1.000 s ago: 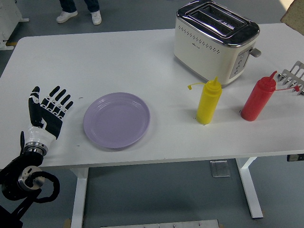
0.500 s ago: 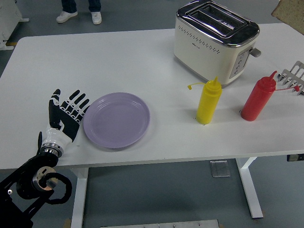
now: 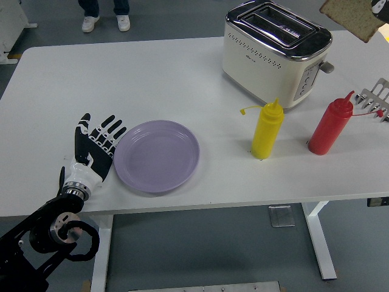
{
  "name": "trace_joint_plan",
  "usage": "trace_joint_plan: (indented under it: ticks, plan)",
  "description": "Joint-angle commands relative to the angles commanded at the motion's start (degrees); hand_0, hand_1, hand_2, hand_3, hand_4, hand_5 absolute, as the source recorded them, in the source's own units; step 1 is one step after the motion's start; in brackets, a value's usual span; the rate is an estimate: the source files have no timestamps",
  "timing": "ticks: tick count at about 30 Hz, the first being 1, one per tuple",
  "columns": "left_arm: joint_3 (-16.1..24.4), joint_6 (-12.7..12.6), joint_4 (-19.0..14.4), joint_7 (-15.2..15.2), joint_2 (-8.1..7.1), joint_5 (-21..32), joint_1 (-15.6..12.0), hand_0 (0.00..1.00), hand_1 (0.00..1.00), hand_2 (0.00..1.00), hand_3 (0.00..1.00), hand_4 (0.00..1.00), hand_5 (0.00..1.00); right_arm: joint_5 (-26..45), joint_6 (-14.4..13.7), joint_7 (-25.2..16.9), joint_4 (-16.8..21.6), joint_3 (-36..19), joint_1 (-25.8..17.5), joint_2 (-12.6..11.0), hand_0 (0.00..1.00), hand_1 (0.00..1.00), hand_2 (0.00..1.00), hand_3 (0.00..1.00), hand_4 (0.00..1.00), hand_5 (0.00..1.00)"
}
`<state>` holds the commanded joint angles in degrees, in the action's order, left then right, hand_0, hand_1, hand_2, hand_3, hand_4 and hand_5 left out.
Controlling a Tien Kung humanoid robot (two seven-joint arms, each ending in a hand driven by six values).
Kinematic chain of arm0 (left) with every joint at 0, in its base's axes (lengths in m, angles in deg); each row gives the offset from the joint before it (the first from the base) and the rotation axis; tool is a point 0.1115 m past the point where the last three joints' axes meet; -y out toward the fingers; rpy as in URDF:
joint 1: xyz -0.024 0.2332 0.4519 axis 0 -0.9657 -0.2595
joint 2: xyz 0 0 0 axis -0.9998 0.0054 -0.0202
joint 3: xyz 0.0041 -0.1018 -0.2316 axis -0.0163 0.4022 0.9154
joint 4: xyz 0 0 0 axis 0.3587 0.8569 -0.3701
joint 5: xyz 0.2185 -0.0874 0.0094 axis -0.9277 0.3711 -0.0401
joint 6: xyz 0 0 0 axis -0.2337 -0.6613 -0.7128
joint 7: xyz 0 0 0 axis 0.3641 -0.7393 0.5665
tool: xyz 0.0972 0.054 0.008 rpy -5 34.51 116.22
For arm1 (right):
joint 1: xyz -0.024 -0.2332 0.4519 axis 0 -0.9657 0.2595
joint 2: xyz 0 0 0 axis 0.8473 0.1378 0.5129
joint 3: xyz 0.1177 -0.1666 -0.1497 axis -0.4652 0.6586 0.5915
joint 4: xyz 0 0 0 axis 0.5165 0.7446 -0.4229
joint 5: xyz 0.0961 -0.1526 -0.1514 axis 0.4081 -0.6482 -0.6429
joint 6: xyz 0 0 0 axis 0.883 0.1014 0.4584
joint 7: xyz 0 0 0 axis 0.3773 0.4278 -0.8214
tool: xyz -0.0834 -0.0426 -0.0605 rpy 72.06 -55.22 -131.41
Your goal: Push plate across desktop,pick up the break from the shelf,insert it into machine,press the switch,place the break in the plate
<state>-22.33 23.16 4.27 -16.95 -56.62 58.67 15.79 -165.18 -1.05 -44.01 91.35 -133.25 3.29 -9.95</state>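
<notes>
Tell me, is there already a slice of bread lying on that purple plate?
No, the purple plate is bare; the only bread in sight is up at the top right corner, above the toaster.

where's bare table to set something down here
Widest free patch: the far left of the table, behind the left hand and purple plate, left of the toaster. A smaller strip lies between plate and yellow bottle. It is crowded on the right, around the red bottle and rack.

Bread (image 3: 351, 17) at top right is being cropped by the frame edge; its holder is showing only as a dark sliver. Rack (image 3: 375, 98) is running off the right edge. Person (image 3: 105, 13): only shoes and lower legs showing.
</notes>
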Motion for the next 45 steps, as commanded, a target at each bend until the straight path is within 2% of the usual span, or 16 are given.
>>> trace_joint_plan:
  ticks: [12,21,35,41,45]
  plan:
    - [-1.78,0.05,0.14,-0.21,0.38,0.32,1.17,0.838,0.777,0.736,0.702,0.666,0.998,6.31,0.18,0.14,-0.61,7.06,7.2,0.63,0.338,0.426,0.431,0.464,0.145,0.002]
    - [-3.16,0.06,0.22,-0.32,0.89,0.7,2.56,0.837,0.777,0.735,0.702,0.665,0.998,10.47,-0.87,-0.43,-4.76,11.84,12.76,2.51,0.331,0.419,0.43,0.463,0.159,0.002]
    - [-5.88,0.18,0.32,-0.49,1.82,1.11,5.03,0.838,0.777,0.736,0.702,0.664,0.998,12.18,-1.83,-0.67,-9.51,18.32,18.97,5.45,0.325,0.411,0.429,0.463,0.171,0.002]
    - [-5.96,0.16,0.16,-0.49,1.85,1.29,5.48,0.837,0.777,0.737,0.702,0.661,0.998,13.56,-2.14,-0.58,-12.04,21.13,21.81,6.78,0.325,0.41,0.429,0.463,0.173,0.002]
    - [-4.59,-0.01,-0.26,-0.51,1.4,1.21,5.21,0.837,0.777,0.737,0.704,0.661,0.998,13.71,-2.34,1.08,-14.6,23.51,24.7,8.0,0.322,0.408,0.428,0.463,0.177,0.002]
